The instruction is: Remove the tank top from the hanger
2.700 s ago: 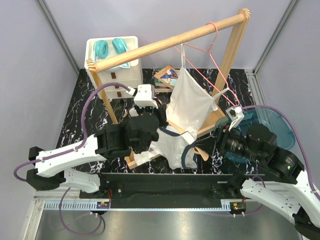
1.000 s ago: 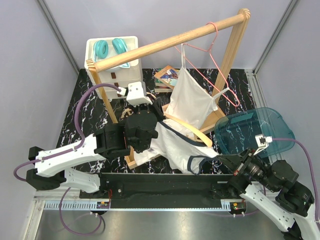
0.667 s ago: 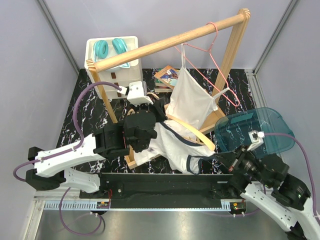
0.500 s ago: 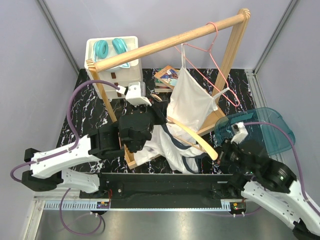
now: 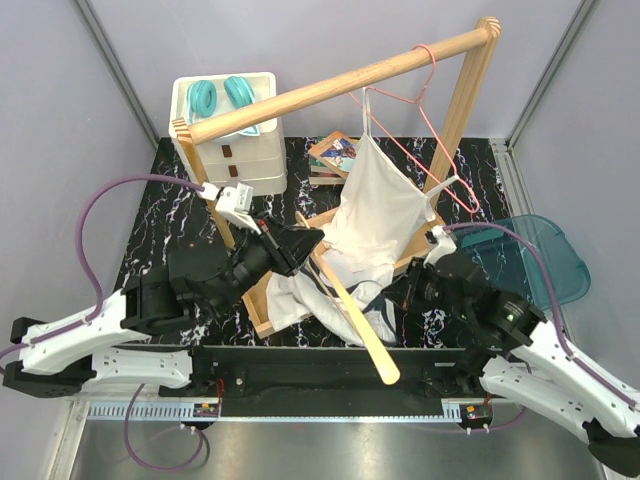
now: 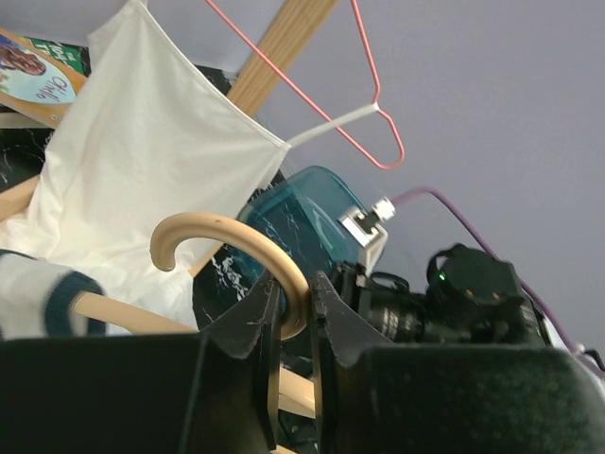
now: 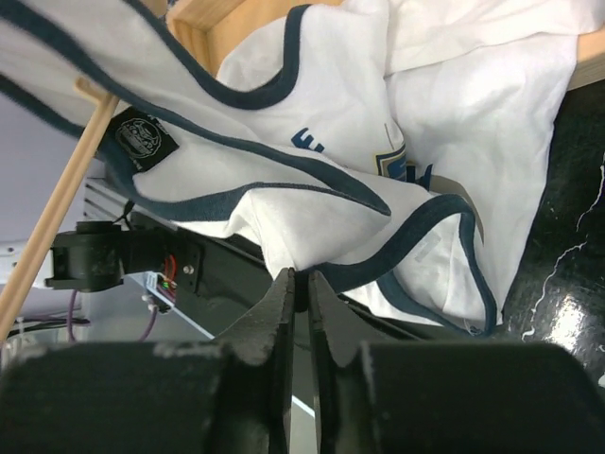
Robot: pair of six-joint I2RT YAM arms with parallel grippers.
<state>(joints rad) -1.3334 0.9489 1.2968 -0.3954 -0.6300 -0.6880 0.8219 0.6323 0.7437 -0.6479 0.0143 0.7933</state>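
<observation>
Left wrist view has the left gripper [image 6: 288, 293] clamped on the hook of the wooden hanger [image 6: 227, 227]. The right gripper [image 7: 298, 284] pinches the navy hem of the tank top [image 7: 350, 142], which lies heaped at the foot of the wooden rack [image 5: 330, 85].

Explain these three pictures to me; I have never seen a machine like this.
Two robot arms are bolted at the table's near edge, each ending in a two-finger pincer. The wide picture looks down from above; the other two come from a camera on each wrist. The left pincer is shut on the hook of a wooden hanger. The right pincer pinches the navy edge of the tank top, which lies bunched at the foot of a wooden rack.
</observation>
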